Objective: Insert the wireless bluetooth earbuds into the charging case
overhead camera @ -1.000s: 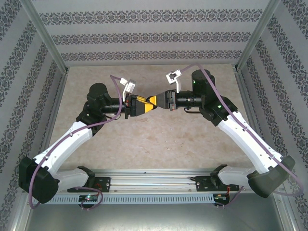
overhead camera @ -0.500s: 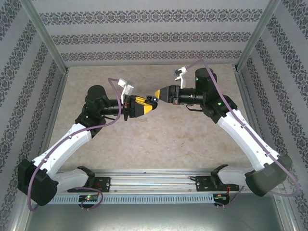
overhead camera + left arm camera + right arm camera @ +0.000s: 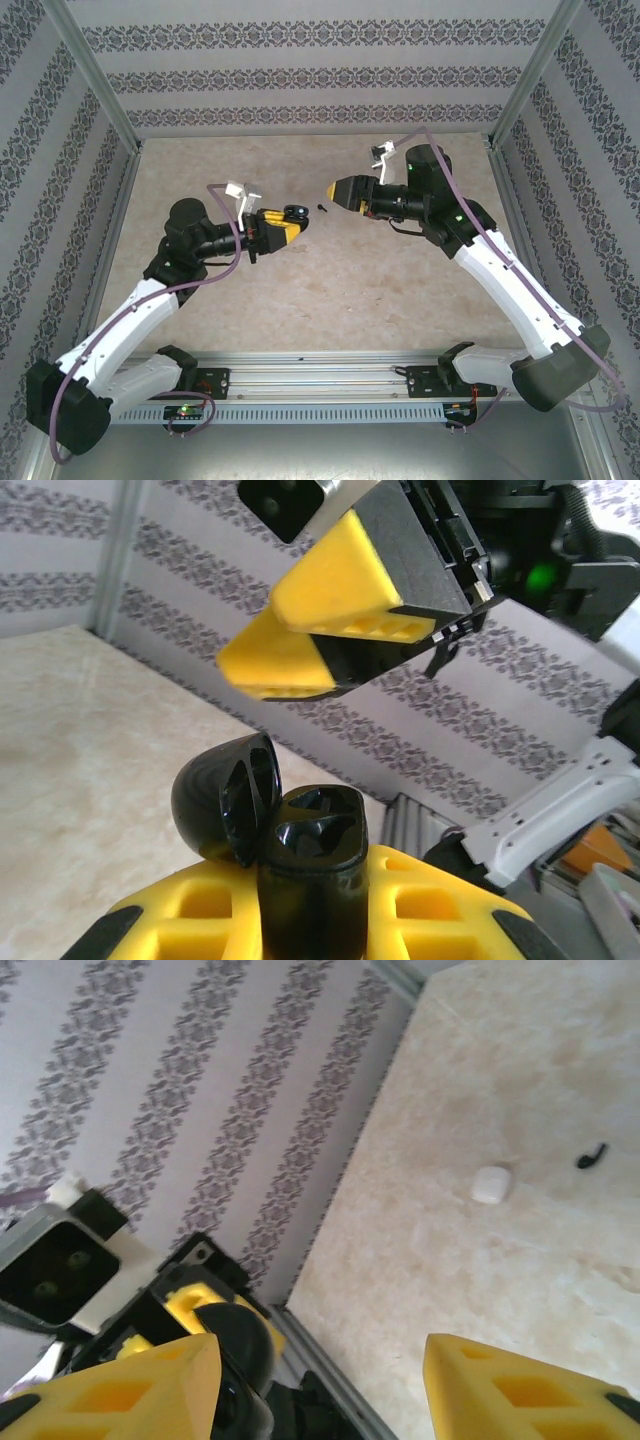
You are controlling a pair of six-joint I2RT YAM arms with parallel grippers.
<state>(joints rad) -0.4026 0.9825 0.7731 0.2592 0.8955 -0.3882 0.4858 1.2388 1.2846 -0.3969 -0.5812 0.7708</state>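
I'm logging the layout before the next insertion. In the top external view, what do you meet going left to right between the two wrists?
Open charging case → loose black earbud lying on the table → right pincer.

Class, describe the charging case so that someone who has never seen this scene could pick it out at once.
Start at the beige table and follow the left arm to the left gripper. Clamped between its yellow fingers is the charging case. It is glossy black with its lid flipped open, and far larger than the tiny black earbud lying on the table nearby.
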